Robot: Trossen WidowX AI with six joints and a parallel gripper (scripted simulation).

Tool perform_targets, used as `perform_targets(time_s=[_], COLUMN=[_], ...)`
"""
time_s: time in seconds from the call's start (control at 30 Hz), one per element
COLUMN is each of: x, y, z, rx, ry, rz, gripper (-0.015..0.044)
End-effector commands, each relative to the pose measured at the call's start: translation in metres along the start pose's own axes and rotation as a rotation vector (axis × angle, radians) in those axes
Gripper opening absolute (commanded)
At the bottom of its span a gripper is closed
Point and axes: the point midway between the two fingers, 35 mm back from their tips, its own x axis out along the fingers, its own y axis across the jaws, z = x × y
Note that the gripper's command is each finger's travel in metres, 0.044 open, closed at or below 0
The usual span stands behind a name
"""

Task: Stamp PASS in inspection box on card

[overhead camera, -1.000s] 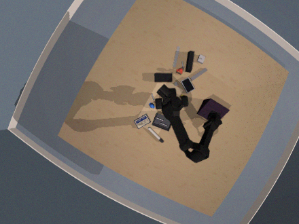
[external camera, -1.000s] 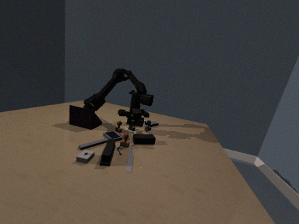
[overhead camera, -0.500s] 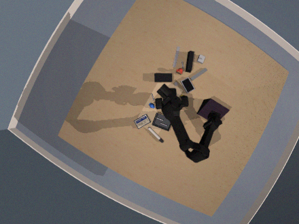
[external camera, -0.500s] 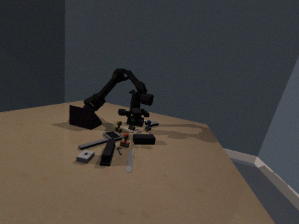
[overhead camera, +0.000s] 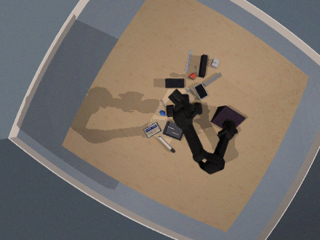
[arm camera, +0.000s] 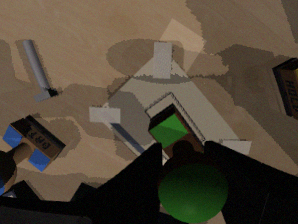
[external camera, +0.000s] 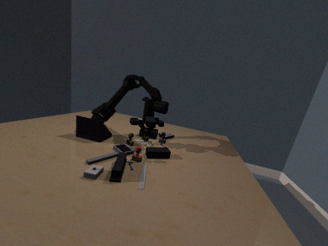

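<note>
Apparently the PASS stamp is at its print: the hand (overhead camera: 185, 109) (external camera: 146, 131) (arm camera: 182, 149) is gripping a green stamp (external camera: 145, 137) (arm camera: 169, 130) by its knob, above the card (arm camera: 215, 120). In the wrist view, a thin square outline, likely the inspection box, frames the block; its near side is hidden. Whether the stamp touches the card, and whether it is inked, I cannot tell. The pad (overhead camera: 200, 91) (external camera: 124, 149) sits to one side of the hand.

For a clean print, the block should be square with the outline, go straight down, press evenly, then lift straight up without twisting or sliding.

As the wrist view shows it, a blue stamp (overhead camera: 162, 113) (external camera: 162, 137) (arm camera: 40, 142) is left of the hand and the HOLD stamp (arm camera: 287, 90) right, both off the card. A sideways swing kept low could knock either. Strips (arm camera: 162, 60) lie across the card's corners, so rise before travelling. The table (overhead camera: 120, 127) (external camera: 186, 212) (arm camera: 75, 20) extends well past the hand, giving room to set the stamp down off the card.
</note>
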Motion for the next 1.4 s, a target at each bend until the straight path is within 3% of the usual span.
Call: perform_targets(time_s=[0.0,1.03,1.37], x=[-0.009,-0.055,-0.059], y=[0.001,0.000,0.015], z=[0.002,0.001,0.041], rx=[-0.007,-0.007,-0.011], ry=[-0.007,-0.006,-0.008], rz=[0.002,0.001,0.001], gripper=[0.0000,0.0000,0.0000])
